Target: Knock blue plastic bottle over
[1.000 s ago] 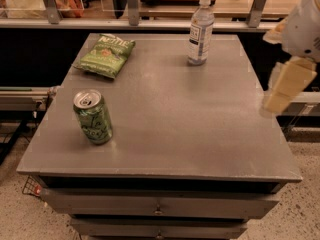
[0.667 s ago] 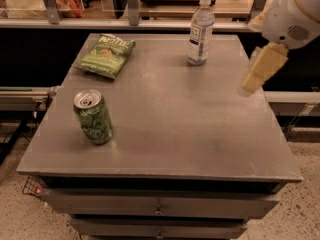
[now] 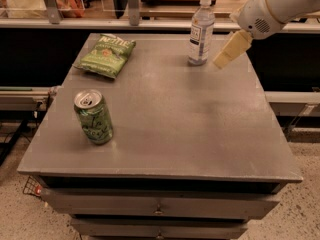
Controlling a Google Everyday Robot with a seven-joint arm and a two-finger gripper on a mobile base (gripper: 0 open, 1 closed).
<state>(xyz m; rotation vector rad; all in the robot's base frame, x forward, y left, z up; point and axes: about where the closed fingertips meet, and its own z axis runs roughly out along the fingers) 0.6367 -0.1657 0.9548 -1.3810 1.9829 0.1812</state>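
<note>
Hovering beside the bottle, push not yet made

The blue plastic bottle (image 3: 201, 31) stands upright near the far edge of the table (image 3: 165, 134), right of centre. The gripper (image 3: 225, 56) hangs just to its right, apart from it; whether it is open or closed cannot be told. The step in hand looks like the approach. Next comes a leftward sweep into the bottle's upper half, so it tips rather than slides.

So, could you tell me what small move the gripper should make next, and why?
Probably push the gripper sideways into the bottle, around mid-height. The bottle stands upright near the table's far edge, and the gripper hovers just beside it, not yet touching.
</note>
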